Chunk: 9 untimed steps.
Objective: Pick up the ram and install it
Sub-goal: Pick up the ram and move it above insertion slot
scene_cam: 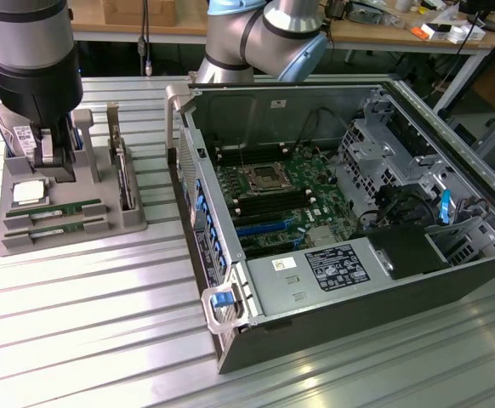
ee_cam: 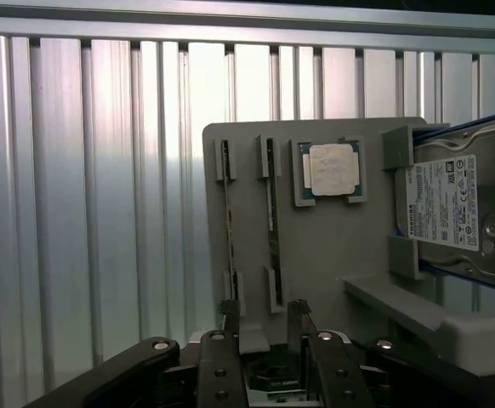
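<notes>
The gripper (ee_cam: pixel 263 313) hangs with its fingers partly open and nothing between them, over one end of a gray tray (ee_cam: pixel 332 255). The ram (ee_cam: pixel 273 223) lies on edge in a slot of that tray, just ahead of the fingertips and untouched, and a second stick (ee_cam: pixel 229 217) rests in the slot beside it. Past the ram sits a square processor (ee_cam: pixel 331 168), then a hard drive (ee_cam: pixel 452 204) propped in its holder. In the exterior view the gripper (scene_cam: pixel 50 151) stands over the tray (scene_cam: pixel 69 240) on the ribbed table (scene_cam: pixel 77 323). An open computer case (scene_cam: pixel 358 331) lies to the exterior view's right, its motherboard (scene_cam: pixel 273 195) exposed.
</notes>
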Each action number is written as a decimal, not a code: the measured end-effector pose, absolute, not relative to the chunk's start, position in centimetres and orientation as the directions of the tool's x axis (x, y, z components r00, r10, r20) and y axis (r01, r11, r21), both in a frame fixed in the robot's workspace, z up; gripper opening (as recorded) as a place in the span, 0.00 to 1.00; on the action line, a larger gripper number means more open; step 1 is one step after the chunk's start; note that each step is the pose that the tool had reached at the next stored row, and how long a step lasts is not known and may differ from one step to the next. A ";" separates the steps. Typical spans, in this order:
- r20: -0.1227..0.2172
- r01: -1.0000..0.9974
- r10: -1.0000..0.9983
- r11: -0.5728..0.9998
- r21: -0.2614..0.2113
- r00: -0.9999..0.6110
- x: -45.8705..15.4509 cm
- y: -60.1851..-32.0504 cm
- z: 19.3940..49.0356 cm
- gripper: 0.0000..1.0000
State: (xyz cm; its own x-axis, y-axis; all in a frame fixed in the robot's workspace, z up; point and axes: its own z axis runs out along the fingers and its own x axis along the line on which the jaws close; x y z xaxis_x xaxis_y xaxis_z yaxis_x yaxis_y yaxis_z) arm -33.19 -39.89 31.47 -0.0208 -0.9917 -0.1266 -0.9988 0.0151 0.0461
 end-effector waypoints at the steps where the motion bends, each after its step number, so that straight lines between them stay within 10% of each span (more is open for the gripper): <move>1: -0.127 -0.999 -0.992 0.015 0.046 -0.021 -33.2 -39.9 31.4 0.36; 9: -0.136 -0.999 -0.991 0.015 0.046 -0.021 -33.2 -39.9 30.8 0.36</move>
